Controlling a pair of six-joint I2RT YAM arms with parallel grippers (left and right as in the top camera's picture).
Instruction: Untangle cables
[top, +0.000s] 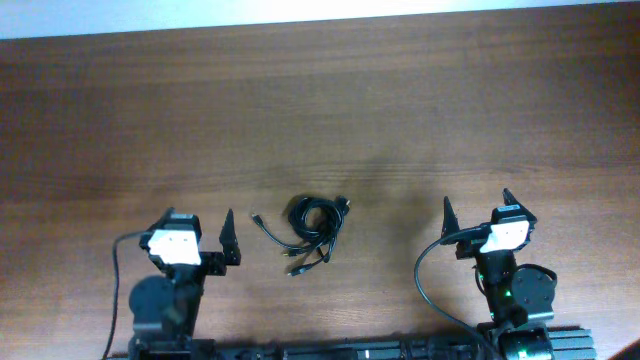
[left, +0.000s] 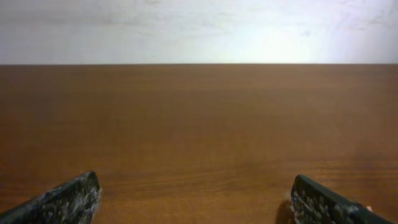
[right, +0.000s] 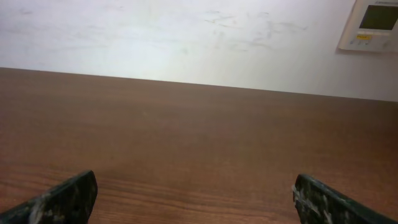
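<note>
Overhead view with both wrist views. The cables (top: 310, 228) lie as one small knotted bundle on the brown wooden table (top: 320, 90), toward its near edge and between the two arms. A tight coil forms the bundle's upper part, and several loose plug ends trail out to the lower left (one reaching toward the left arm). The bundle sits somewhat nearer the left gripper (top: 198, 216) than the right gripper (top: 476, 199) and touches neither.

Both grippers are spread wide and hold nothing. In each wrist view the two fingers (left: 65, 200) (right: 62, 198) sit at opposite lower corners, with wood grain showing between them. Both arms rest at the near edge of the table, grippers pointing toward the far side.

A thicker black wire (top: 424, 272) loops beside the right arm and stays apart from the bundle. Beyond the table's far edge stands a pale wall (right: 155, 37), which carries a small control panel (right: 372, 25) at upper right.
</note>
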